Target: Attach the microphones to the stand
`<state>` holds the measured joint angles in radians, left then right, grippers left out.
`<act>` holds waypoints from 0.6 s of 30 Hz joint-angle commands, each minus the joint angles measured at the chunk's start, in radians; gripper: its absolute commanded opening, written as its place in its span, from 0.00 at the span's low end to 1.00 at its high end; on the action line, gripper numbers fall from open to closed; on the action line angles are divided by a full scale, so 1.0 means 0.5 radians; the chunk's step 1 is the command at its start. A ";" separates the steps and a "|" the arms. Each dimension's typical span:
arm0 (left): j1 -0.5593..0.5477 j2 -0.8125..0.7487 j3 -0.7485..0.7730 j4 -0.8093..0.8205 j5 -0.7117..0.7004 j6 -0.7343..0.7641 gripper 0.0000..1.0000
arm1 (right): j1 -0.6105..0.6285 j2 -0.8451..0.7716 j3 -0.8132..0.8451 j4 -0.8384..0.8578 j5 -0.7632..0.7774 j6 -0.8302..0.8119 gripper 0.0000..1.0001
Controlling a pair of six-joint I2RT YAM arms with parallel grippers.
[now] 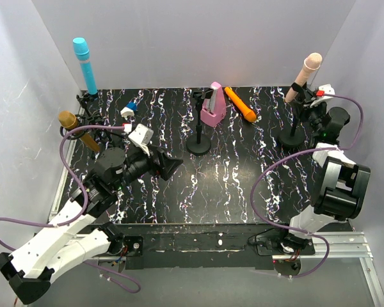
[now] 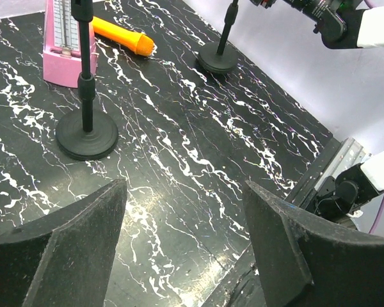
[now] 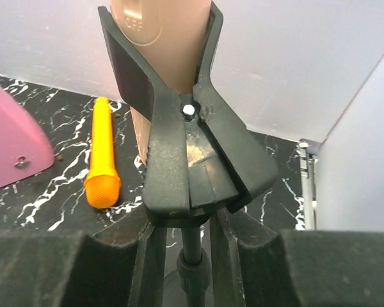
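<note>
The pale pink-beige microphone (image 1: pixel 305 75) stands in the clip (image 3: pixel 185 160) of the right stand (image 1: pixel 292 139); it also shows in the right wrist view (image 3: pixel 160 38). My right gripper (image 1: pixel 312 110) sits just under that clip (image 3: pixel 189 246), jaws partly apart either side of the post, with gaps. The orange microphone (image 1: pixel 240 103) lies flat at the back, beside the pink metronome (image 1: pixel 212 105). The cyan-blue microphone (image 1: pixel 84 64) and gold microphone (image 1: pixel 75 128) stand clipped at the left. The middle stand (image 1: pixel 198 137) is bare. My left gripper (image 1: pixel 169 167) is open and empty over the table (image 2: pixel 185 192).
White walls close in the back and both sides. A small blue-and-white object (image 1: pixel 128 109) lies at the back left. Purple cables loop from both arms. The table's metal front rail (image 1: pixel 198 240) runs along the near edge.
</note>
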<state>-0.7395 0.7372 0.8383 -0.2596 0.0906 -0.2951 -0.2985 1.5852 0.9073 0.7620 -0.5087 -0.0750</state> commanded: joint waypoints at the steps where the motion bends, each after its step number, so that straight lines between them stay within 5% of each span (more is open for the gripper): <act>1: 0.000 0.041 0.011 0.068 0.040 0.035 0.72 | -0.059 0.029 0.112 0.461 0.017 0.039 0.03; 18: -0.003 -0.017 -0.038 0.105 0.064 -0.017 0.73 | -0.259 -0.078 -0.216 0.538 -0.194 0.196 0.73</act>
<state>-0.7395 0.7540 0.8364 -0.2298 0.1135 -0.2958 -0.3973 1.6157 0.8200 0.9478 -0.5743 0.0017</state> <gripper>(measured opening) 0.727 0.687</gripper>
